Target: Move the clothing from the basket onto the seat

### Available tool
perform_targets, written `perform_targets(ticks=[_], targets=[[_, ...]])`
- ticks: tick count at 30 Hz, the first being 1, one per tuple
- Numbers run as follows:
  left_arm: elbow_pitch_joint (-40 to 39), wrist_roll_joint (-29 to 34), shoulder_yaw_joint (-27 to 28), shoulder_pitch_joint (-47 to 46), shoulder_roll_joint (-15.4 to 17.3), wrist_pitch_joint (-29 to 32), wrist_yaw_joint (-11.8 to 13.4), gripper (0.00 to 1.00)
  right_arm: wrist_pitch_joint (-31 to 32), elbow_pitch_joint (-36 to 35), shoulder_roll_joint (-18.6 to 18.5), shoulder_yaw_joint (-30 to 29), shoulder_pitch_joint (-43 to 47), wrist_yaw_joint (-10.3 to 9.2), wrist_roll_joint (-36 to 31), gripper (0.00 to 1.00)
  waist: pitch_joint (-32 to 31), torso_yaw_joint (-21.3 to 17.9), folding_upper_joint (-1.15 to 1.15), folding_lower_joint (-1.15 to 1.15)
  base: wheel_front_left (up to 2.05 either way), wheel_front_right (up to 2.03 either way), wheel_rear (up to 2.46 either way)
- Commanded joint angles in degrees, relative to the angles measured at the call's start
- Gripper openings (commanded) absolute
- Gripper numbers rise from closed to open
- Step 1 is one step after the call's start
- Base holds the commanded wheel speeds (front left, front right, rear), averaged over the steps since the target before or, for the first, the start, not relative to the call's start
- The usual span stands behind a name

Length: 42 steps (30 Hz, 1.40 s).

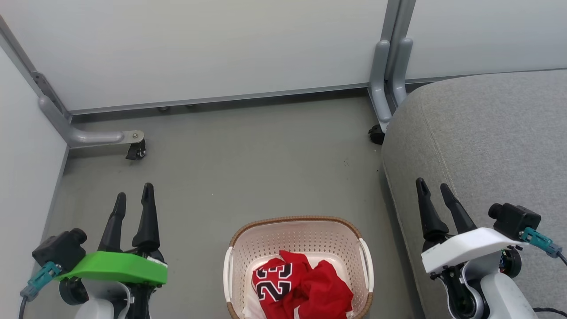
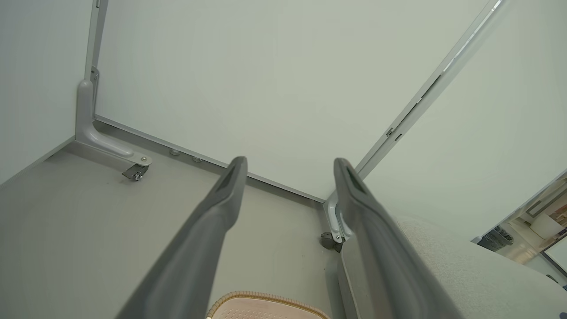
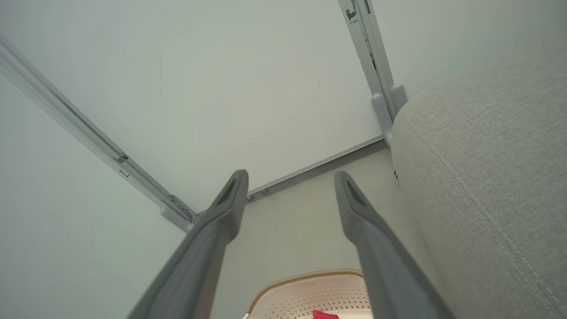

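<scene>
**Red clothing (image 1: 301,288) waits in basket (image 1: 293,220) as both grippers hang empty**

Red jersey fabric, a black-and-white "23" uppermost, lies heaped against the near wall of the cream perforated basket. The basket stands on the grey floor (image 1: 243,155) between the robot's arms. It is near the side edge of the grey woven seat (image 1: 487,133), with a strip of floor between the two. No garment lies on the part of the seat in view, so the job looks unstarted.

The left gripper (image 1: 134,191) (under a green shell) hovers above the floor to the basket's left. The right gripper (image 1: 433,184) (under a white shell) hangs over the seat's edge. Each has its dark fingers spread apart, with nothing between them.

The risks lie in the cloth and the tub. The garments look bunched together, so a pinch on one fold could drag up several pieces or slip off a thin layer. The plastic basket looks light, and fabric snagged in its perforations, or a finger caught under the woven-look rim, could lift or tip it. A trailing hem could also slide free over the strip of floor and land short of the seat.
</scene>
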Motion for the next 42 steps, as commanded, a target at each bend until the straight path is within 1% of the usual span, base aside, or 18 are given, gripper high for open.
perform_targets(ticks=[1,9,23,33,42], targets=[[-0.46,1.68,-0.2,-0.49,0.68,-0.5,-0.19,1.0,-0.57,-0.25,-0.28,0.22,-1.53,0.02,-1.9,1.0,-0.02,0.01,0.0,0.0,0.0,0.0,0.0],[0.63,7.27,-0.3,-0.27,0.42,-1.82,-0.21,1.0,-1.85,0.77,-0.01,0.79,-1.66,0.02,-6.84,1.0,-0.18,0.0,0.0,0.0,0.0,0.0,0.0],[3.98,15.12,-0.83,-0.7,0.43,-3.76,-0.24,1.0,-3.76,1.91,0.23,2.02,-1.64,0.02,-14.99,1.0,-0.29,0.26,0.0,0.0,0.0,0.0,0.0],[6.06,20.72,0.19,-1.18,-0.15,-4.92,0.02,1.0,-5.01,1.89,0.68,1.81,-1.11,0.03,-20.4,1.0,-0.28,0.3,0.0,0.0,0.0,0.0,0.0],[7.55,24.51,1.53,-1.14,-0.9,-6.06,0.39,1.0,-6.04,1.68,1.14,1.55,-0.06,0.03,-24.22,1.0,-0.28,0.33,0.0,0.0,0.0,0.0,0.0]])
